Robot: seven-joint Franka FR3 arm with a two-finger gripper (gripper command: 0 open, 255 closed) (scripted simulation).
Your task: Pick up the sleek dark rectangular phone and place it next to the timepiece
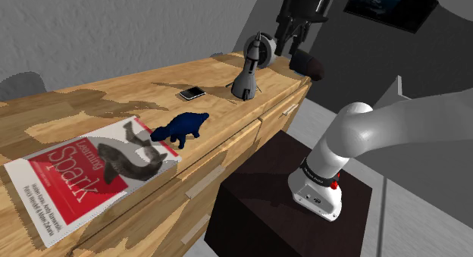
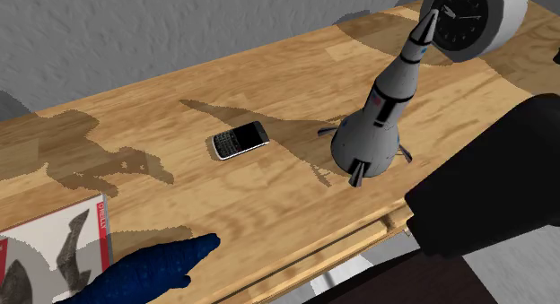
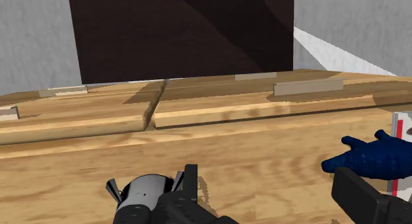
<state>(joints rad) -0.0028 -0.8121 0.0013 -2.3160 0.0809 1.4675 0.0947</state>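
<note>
The white arm point(image 1: 356, 134) rises from its dark stand point(image 1: 258, 195) and runs out of the shoulder view's right side. Its black gripper point(image 1: 290, 42) hangs high above the wooden sideboard point(image 1: 91, 111), between the rocket and the blue figure. In the wrist view the gripper point(image 3: 267, 180) looks back over the wooden top towards the stand point(image 3: 178, 31). Its two fingers point(image 3: 191, 186) are spread wide, with nothing but bare wood between them. The grey rocket model point(image 3: 142, 193) sits close beside one finger and the blue animal figure point(image 3: 373, 156) near the other. The dark phone point(image 2: 240, 139) lies flat on the top, screen up, well apart from the gripper. It has bare wood on every side. In the shoulder view the phone point(image 1: 192, 93) lies beyond the blue figure point(image 1: 180, 129) and left of the upright rocket point(image 1: 246, 77), touching neither. The rocket point(image 2: 381, 105) stands near the sideboard's front edge, and the round clock point(image 2: 471, 20) is just behind it, close to the end of the top. A red and white book point(image 1: 91, 172) lies flat beside the blue figure, towards the shoulder view's left. A grey wall runs along the back edge of the top, and the stretch of wood between the phone and the rocket is open.
</note>
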